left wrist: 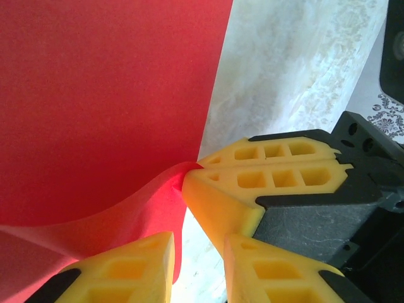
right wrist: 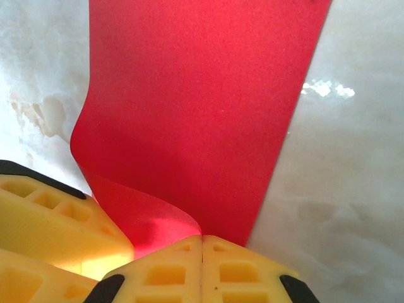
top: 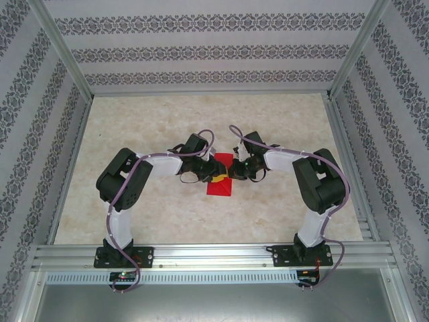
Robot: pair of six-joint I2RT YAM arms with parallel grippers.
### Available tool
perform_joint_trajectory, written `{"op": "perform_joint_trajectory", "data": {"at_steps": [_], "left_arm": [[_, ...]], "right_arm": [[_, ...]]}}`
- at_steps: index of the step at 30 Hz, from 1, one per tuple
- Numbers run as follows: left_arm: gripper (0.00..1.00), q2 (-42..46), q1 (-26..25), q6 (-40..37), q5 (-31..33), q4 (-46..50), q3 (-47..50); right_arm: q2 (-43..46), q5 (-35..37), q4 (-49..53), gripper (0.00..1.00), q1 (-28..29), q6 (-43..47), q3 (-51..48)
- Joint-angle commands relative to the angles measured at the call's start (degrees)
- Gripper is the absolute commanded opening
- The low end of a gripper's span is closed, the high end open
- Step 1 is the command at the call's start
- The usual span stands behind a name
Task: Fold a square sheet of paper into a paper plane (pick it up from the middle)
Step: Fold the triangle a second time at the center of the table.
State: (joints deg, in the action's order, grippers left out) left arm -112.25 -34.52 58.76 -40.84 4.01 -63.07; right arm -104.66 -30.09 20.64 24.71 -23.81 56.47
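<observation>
A pale table (top: 167, 208) is seen, shut in by patterned walls (top: 201, 47). The paper (right wrist: 202, 113) is found in the middle of it, red side up, between the two claws. Most of it is laid flat, but one edge is lifted into a soft curl. That edge is pinched by the right claw (right wrist: 202, 247), whose jaws are pressed tight together on it. It is likely held this way so that the edge can be brought over for a fold. The left claw (left wrist: 199, 252) is set just beside, with a narrow gap between its jaws. The curled edge is found just beyond the jaw tips, and it is not seen to be squeezed. This claw is probably placed there to take a second hold. The other edges are left free. Plenty of bare table is seen all round, so room is left for pulling. The two claws are set very close, so care is needed there.
</observation>
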Motion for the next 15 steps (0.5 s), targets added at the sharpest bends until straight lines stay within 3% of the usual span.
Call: {"op": "perform_joint_trajectory", "data": {"at_steps": [1, 15], "left_arm": [[0.28, -1.0, 0.4, -1.6, 0.2, 1.1, -1.2], [0.28, -2.2, 0.5, -2.1, 0.6, 2.2, -1.5]], "right_arm": [[-1.1, -0.1, -0.3, 0.02, -0.2, 1.1, 1.6], [-1.5, 0.4, -0.2, 0.02, -0.5, 1.0, 1.3]]}}
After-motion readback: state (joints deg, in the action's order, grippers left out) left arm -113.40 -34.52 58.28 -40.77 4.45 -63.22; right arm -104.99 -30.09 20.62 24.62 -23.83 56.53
